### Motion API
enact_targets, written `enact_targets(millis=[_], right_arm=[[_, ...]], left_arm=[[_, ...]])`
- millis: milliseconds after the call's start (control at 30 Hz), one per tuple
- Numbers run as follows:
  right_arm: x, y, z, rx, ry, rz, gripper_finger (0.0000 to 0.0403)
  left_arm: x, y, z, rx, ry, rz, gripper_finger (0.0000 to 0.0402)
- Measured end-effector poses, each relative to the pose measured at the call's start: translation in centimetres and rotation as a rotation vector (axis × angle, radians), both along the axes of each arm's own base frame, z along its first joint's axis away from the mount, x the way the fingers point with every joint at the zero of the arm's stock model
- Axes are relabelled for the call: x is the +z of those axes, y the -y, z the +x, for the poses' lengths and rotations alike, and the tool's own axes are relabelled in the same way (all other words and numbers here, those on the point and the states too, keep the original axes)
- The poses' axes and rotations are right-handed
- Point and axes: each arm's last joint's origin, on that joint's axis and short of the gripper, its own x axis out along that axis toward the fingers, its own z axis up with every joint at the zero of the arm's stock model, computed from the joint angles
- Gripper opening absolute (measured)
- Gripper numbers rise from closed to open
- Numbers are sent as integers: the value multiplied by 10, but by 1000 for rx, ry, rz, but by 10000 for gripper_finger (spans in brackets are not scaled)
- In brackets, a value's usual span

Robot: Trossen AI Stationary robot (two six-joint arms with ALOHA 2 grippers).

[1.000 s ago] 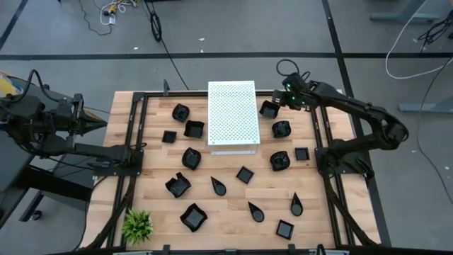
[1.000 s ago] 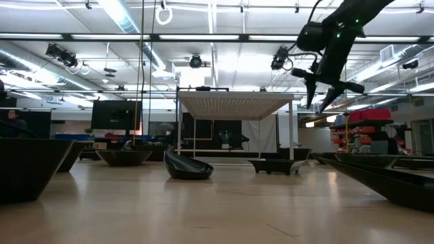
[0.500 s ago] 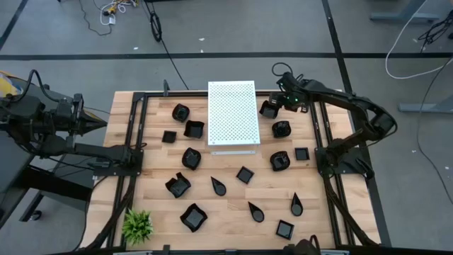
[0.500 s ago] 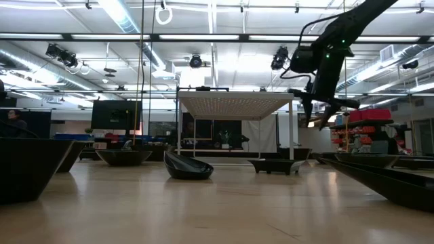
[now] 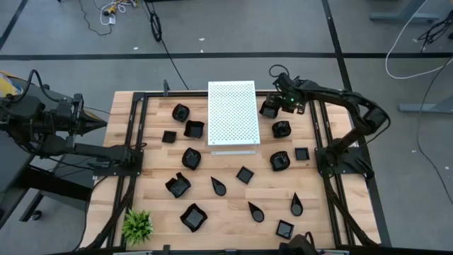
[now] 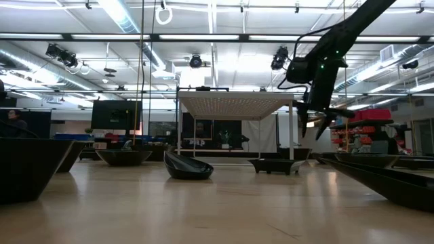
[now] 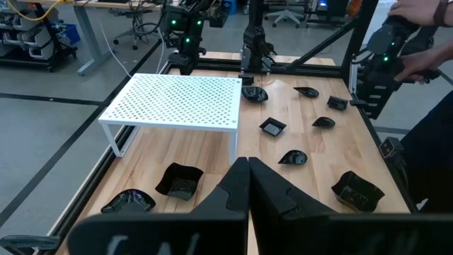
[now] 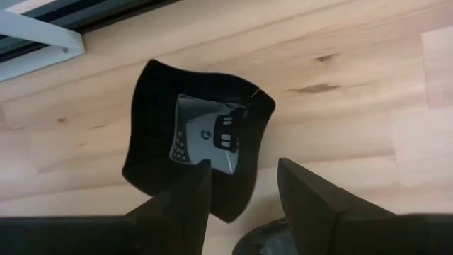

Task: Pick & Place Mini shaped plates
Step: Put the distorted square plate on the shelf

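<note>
Item: right gripper [image 5: 272, 101], fingers parted and empty, poised directly above a wavy-edged black dish [image 8: 195, 159] at about one o'clock on the tabletop [image 5: 233, 198], just beside the white perforated board [image 5: 232, 113]. The dish lay straight below the fingertips [image 8: 180, 202], its rim passing between them; long axis not clear. The right arm reached in from three o'clock, wrist bent steeply down.

Item: remaining mini shaped plates [image 5: 192, 216], scattered from six o'clock up both sides of the board.

Item: left gripper [image 7: 246, 188], clenched on nothing, parked off the tabletop at nine o'clock, much farther from the dish.
</note>
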Motion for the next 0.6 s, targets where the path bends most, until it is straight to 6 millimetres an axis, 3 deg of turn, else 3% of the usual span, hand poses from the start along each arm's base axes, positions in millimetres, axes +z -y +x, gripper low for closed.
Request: enact_targets(millis=[600], right_arm=[[-26,5,5,-16,-33,97,167]], left_arm=[[0,0,0,0,0,0,3]])
